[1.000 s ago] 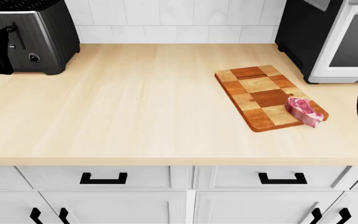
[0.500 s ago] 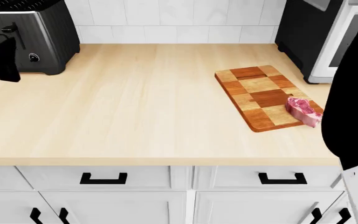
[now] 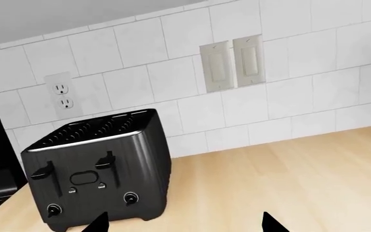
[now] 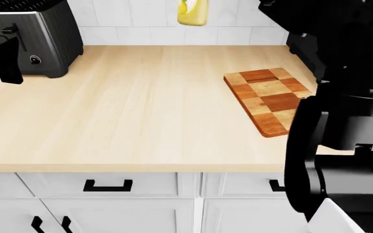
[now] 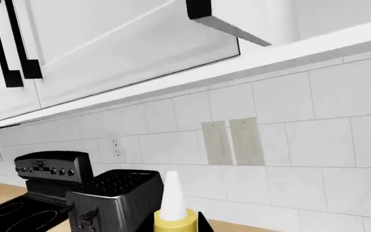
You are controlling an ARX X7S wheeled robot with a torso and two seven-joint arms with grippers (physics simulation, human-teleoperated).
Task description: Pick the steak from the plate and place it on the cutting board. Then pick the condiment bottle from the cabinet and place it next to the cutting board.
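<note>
Your right gripper [image 5: 189, 223] has the condiment bottle [image 4: 192, 12] clamped, top center of the head view. Cutting board [image 4: 264, 99] sits right of center. Left gripper [image 3: 184, 226] looks spread apart near the toaster [image 4: 27, 36].

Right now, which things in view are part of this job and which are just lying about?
Part of the job:
cutting board
condiment bottle, held in the right gripper

Just lying about:
toaster
stove
wall switches
wall outlet

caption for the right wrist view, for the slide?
Right gripper carries the yellow condiment bottle beneath the upper cabinets, black toaster behind.
</note>
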